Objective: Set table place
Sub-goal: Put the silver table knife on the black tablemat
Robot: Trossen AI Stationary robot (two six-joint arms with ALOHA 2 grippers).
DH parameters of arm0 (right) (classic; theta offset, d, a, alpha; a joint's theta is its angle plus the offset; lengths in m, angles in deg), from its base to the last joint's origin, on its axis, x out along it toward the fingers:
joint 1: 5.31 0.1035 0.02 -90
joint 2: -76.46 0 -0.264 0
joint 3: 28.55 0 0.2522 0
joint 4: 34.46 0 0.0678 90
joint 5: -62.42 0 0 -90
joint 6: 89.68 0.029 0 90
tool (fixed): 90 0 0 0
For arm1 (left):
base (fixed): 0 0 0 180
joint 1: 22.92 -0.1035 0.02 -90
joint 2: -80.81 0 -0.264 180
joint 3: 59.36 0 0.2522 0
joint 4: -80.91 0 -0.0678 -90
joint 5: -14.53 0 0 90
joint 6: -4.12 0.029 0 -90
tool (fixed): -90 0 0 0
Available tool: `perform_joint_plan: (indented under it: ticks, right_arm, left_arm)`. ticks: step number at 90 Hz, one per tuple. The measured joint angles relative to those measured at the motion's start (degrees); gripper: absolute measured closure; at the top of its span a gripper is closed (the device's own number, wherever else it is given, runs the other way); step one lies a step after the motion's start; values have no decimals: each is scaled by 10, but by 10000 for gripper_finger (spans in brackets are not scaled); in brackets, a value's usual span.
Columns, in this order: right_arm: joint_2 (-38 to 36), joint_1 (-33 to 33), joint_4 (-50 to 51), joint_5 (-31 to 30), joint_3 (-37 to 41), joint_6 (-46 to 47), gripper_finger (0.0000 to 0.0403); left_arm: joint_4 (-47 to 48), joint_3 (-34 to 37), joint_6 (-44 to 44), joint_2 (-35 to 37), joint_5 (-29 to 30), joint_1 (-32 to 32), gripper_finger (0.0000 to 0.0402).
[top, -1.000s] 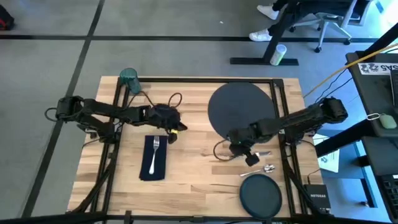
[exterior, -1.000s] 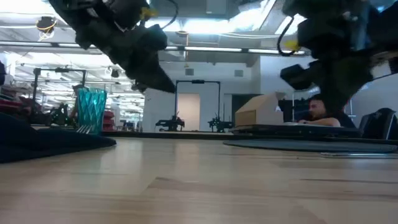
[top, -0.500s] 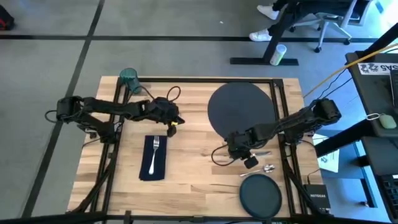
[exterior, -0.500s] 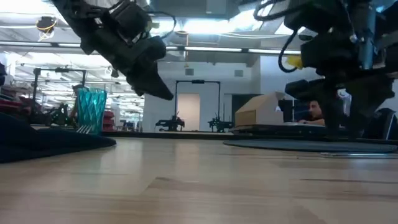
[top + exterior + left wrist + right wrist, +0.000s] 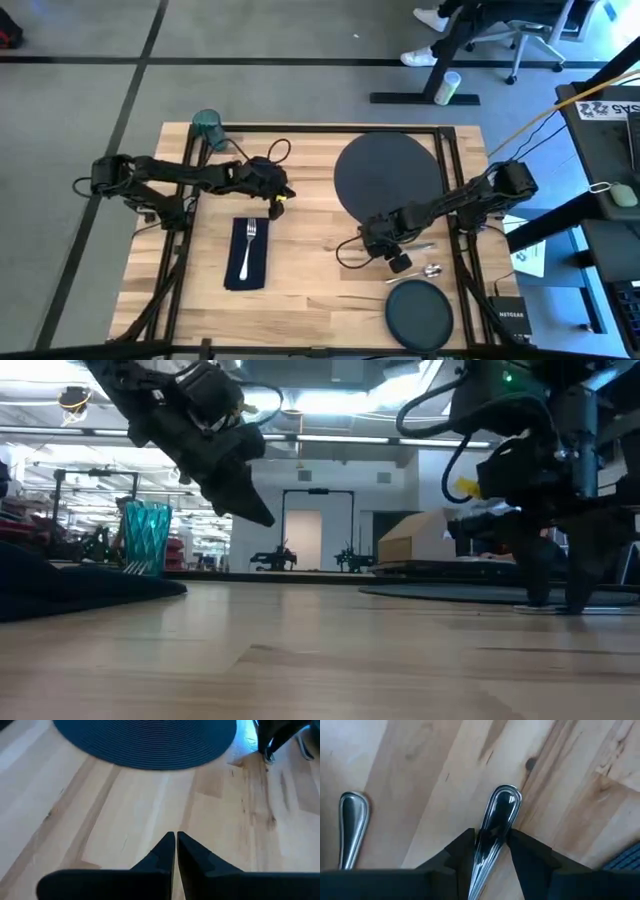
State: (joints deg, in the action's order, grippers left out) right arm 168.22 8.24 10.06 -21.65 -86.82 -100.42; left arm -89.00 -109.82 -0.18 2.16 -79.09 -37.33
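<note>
The right claw is low over the wooden worktop, its fingers narrowed around a silver utensil handle beside the round charger, with a second handle lying near. The left claw hangs above the worktop with fingers pressed together, empty. A fork lies on the navy napkin; the small dark plate sits at the near edge and the teal cup at the far left corner.

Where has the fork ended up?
In the high view the fork lies on the navy napkin, on the table's left half, just below the left gripper.
</note>
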Motion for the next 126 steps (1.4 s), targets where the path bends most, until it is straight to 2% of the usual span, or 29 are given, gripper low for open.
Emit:
perform_joint_plan:
  ticks: [9, 31, 42, 67, 85, 126]
  right_arm:
    - [0, 0, -2, -8, 0, 0, 302]
    - [0, -1, -10, -39, -2, -1, 377]
    - [2, -1, -3, -53, -10, -1, 397]
    - [1, -1, 54, -90, -44, -4, 401]
    - [0, -1, 56, -104, -45, -4, 401]
    - [-5, -1, 60, -99, -46, 2, 400]
  left_arm:
    - [-3, 2, 0, 0, 0, 0, 401]
    - [-31, 32, -21, 0, 0, 0, 401]
    - [-32, 36, -33, 0, 1, 0, 401]
    - [-35, 36, -33, 0, 1, 1, 401]
    - [-34, 36, -32, 0, 0, 1, 401]
    - [-34, 36, -38, 0, 0, 2, 401]
